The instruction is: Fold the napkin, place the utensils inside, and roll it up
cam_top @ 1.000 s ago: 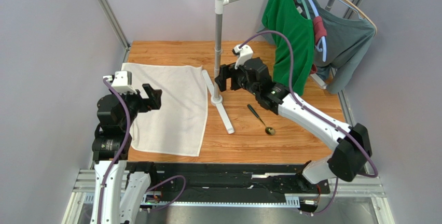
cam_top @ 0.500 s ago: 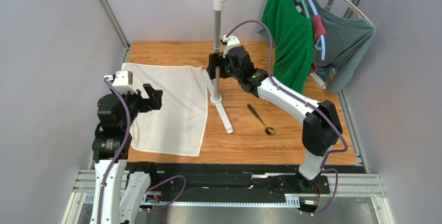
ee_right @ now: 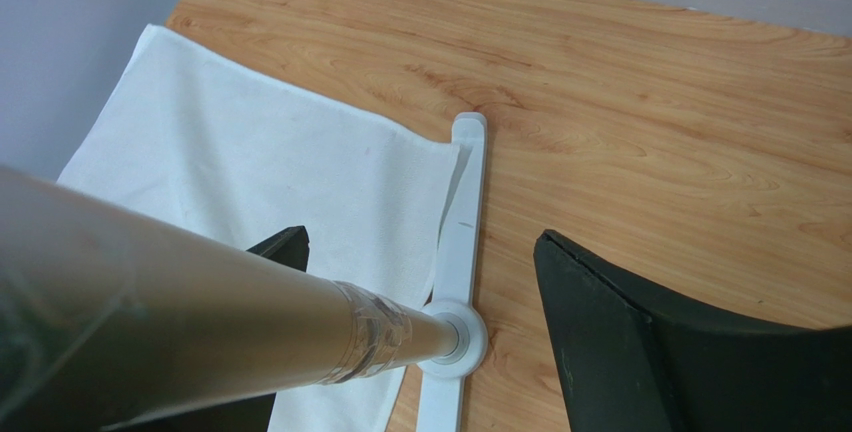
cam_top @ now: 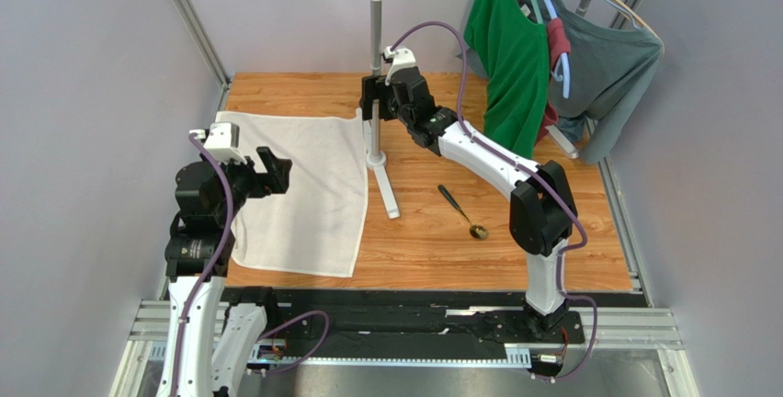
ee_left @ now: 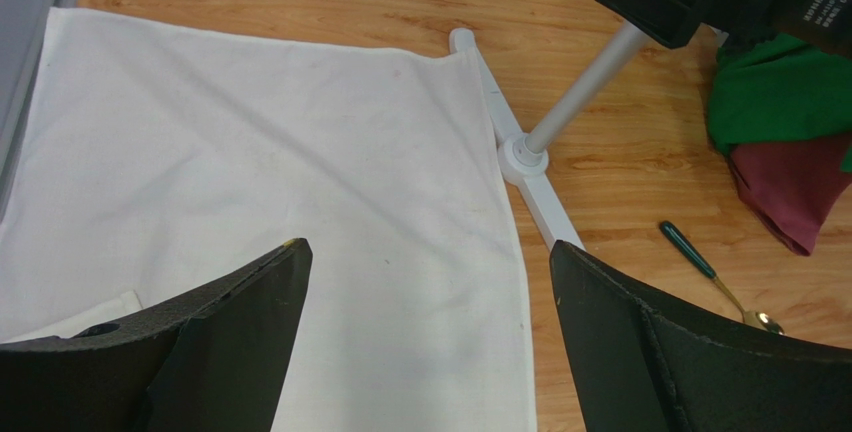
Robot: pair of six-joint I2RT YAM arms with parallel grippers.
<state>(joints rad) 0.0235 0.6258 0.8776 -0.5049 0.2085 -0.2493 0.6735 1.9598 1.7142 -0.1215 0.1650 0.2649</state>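
Note:
The white napkin [cam_top: 294,186] lies flat on the left half of the wooden table, also seen in the left wrist view [ee_left: 280,172] and the right wrist view [ee_right: 250,172]. The spoon [cam_top: 459,211], with a black handle and a brassy bowl, rests on bare wood right of centre [ee_left: 715,277]. My left gripper [cam_top: 272,173] hovers open over the napkin's left part [ee_left: 428,252], holding nothing. My right gripper [cam_top: 371,99] is open at the back, with the stand's pole [ee_right: 200,322] between its jaws, close against the left finger [ee_right: 285,247].
The white pole stand [cam_top: 375,66] has its cross foot [cam_top: 384,186] along the napkin's right edge, touching its far corner [ee_right: 455,167]. A green shirt [cam_top: 510,57] and a grey shirt [cam_top: 611,75] hang from its arm at the back right.
My right arm has stretched back and to the left, taking the pole between its jaws. The stand and the hanging shirts have shifted left toward the napkin. The left arm has barely moved.

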